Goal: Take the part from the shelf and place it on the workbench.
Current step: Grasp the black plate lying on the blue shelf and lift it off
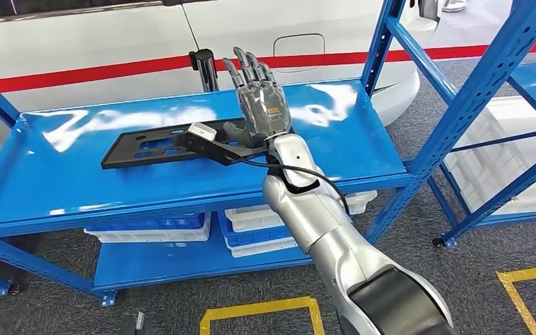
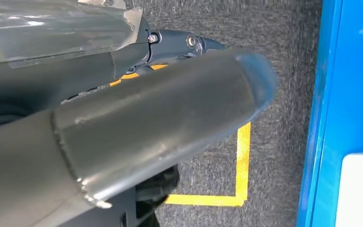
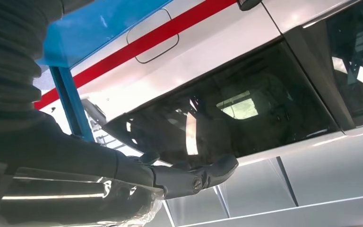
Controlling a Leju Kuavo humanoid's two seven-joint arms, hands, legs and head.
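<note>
The part [image 1: 146, 148] is a flat black plate with cutouts. It lies on the top board of the blue shelf [image 1: 349, 139], near the middle. My right hand [image 1: 259, 98] hovers over the plate's right end, fingers straight and apart, holding nothing. Its thumb is low at that end; contact is unclear. In the right wrist view the right hand [image 3: 123, 165] points toward a car window, fingers [image 3: 194, 177] extended. My left hand [image 2: 146, 123] hangs over the carpet, thumb and a dark finger stretched out, empty.
White and blue bins [image 1: 251, 230] sit on the lower board. A white car with a red stripe [image 1: 112, 42] stands close behind the shelf. A second blue rack [image 1: 502, 91] stands to the right. Yellow tape [image 1: 258, 307] marks the grey carpet in front.
</note>
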